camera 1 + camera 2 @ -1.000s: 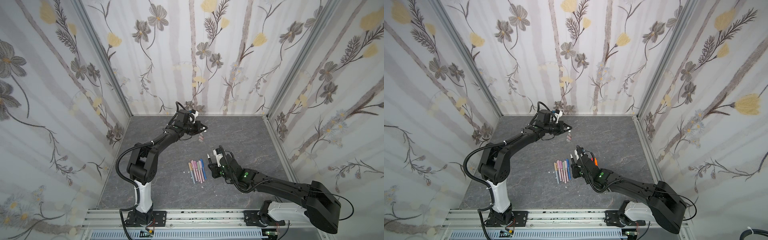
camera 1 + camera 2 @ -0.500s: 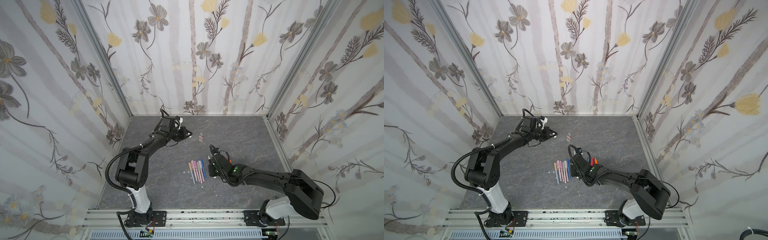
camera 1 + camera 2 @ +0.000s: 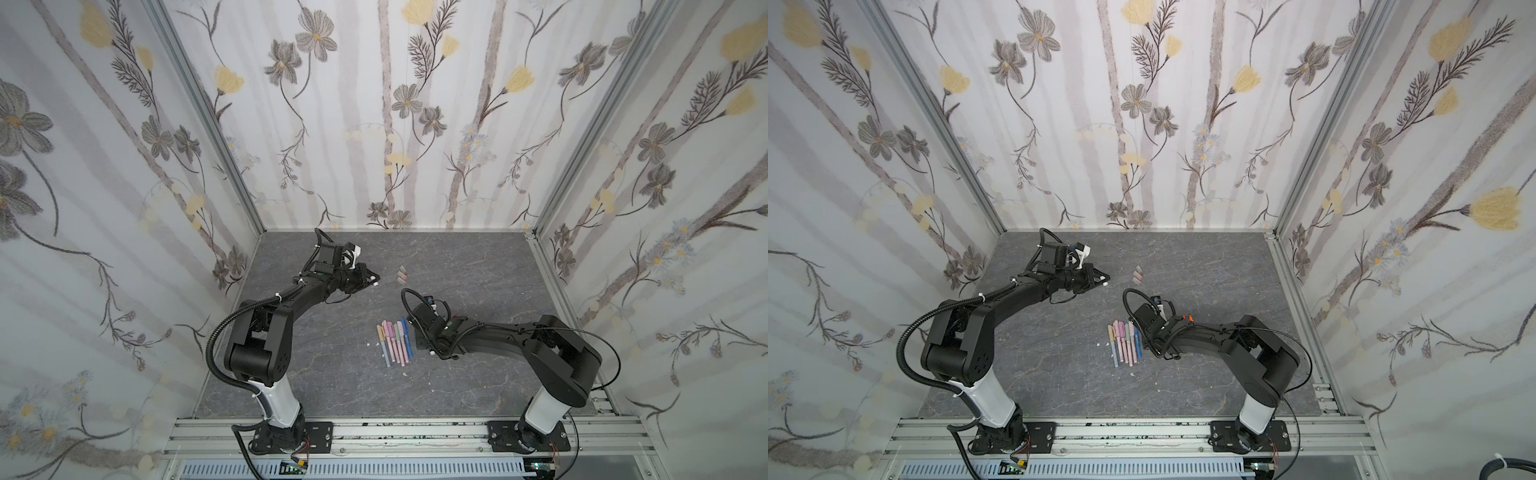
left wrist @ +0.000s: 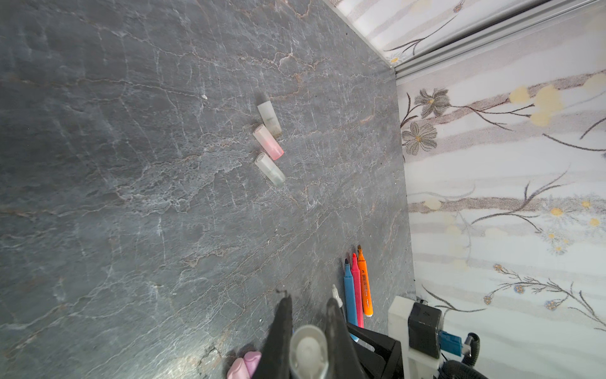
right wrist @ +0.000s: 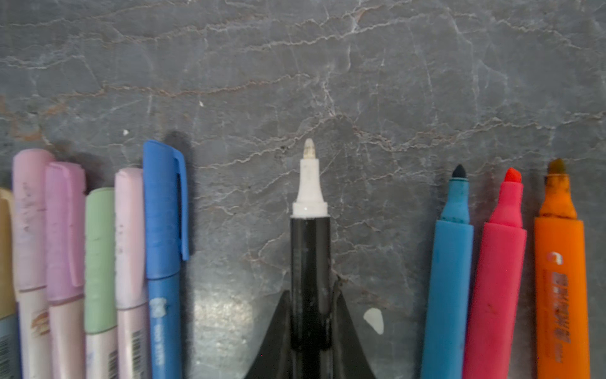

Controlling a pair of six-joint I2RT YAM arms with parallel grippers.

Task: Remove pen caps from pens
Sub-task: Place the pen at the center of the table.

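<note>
Right wrist view: right hand (image 5: 310, 295) clamps the uncapped black marker (image 5: 310, 249), three bare markers (image 5: 498, 279) beside it, six capped pens (image 5: 164, 213) remaining; left hand (image 4: 308, 305) pinches a grey cap (image 4: 308, 354).

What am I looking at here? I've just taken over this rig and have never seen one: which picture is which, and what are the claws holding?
Two black robot arms stand on a rail at the front of a grey stone-look table. Both top views look down on the whole scene. The other two pictures come from a camera on each arm's wrist.

The left gripper is shut on a greyish-white cap, seen close in its wrist view. The right gripper is shut on a black pen whose white tip is bare.

On the table lie three loose caps nearer the back wall, a row of six capped pens, and three uncapped markers, blue, pink-red and orange, on the other side of the held pen.
</note>
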